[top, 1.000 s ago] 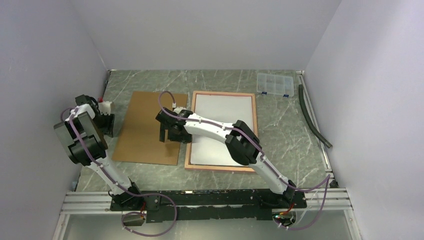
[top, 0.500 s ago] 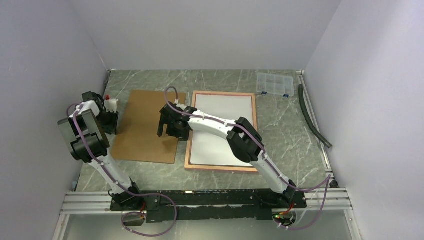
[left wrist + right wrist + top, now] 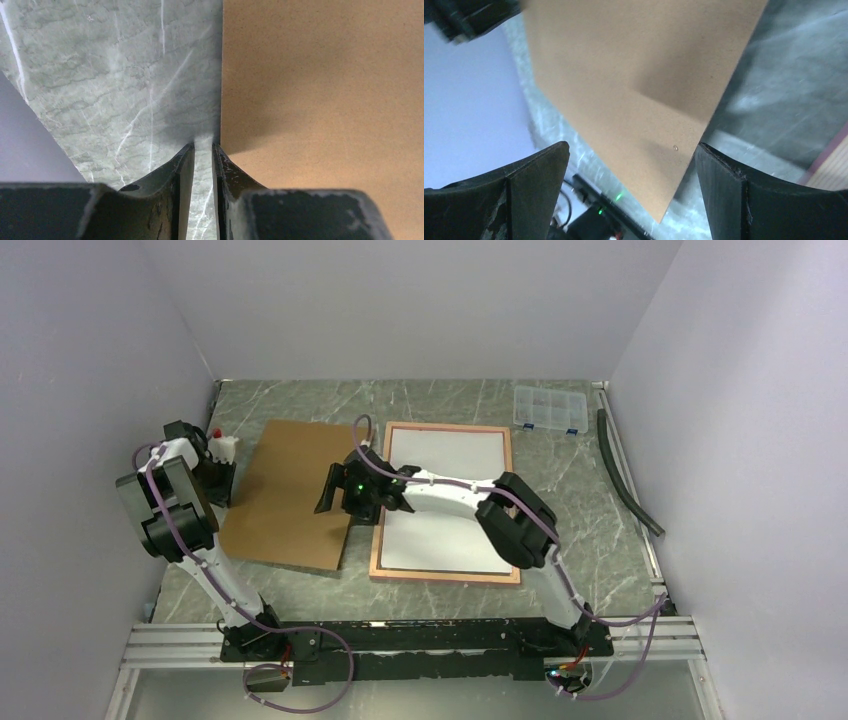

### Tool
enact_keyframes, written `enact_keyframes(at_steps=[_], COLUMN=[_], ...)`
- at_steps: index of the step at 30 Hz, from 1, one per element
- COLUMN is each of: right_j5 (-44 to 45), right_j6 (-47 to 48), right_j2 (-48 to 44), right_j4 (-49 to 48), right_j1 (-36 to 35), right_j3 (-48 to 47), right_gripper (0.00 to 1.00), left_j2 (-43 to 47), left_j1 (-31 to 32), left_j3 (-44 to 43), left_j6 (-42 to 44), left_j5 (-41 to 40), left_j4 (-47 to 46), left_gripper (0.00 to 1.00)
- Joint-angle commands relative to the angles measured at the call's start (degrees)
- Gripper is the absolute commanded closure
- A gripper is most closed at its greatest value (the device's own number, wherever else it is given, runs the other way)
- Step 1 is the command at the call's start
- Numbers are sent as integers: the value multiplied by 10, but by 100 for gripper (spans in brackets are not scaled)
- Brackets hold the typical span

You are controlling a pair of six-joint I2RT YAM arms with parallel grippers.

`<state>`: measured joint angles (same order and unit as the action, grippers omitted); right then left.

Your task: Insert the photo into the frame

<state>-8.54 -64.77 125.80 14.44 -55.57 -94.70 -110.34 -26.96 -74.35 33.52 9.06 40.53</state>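
Board [image 3: 325,90] lies beside left pincer [image 3: 203,146], barely open, empty; right pincer [image 3: 630,150] gapes wide, empty.

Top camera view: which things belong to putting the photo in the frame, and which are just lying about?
Belong to the job:
frame
photo, white back up, lying inside the frame
brown backing board, probably next to go in

Lying about:
clear compartment box
black hose
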Motion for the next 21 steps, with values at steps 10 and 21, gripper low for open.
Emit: enact_keyframes(at_steps=[10, 21], right_j5=[-141, -203], right_j6=[-38, -63], right_j2=[-108, -62], right_j4=[-440, -508], right_j1=[-31, -29], right_j3=[76, 34], right_gripper=[3, 8], left_j2=[-36, -9], left_j1=[23, 23], left_j3=[39, 34], left_j6=[11, 13], left_j5=[105, 132], left_j4=[85, 111], left_gripper=[74, 75])
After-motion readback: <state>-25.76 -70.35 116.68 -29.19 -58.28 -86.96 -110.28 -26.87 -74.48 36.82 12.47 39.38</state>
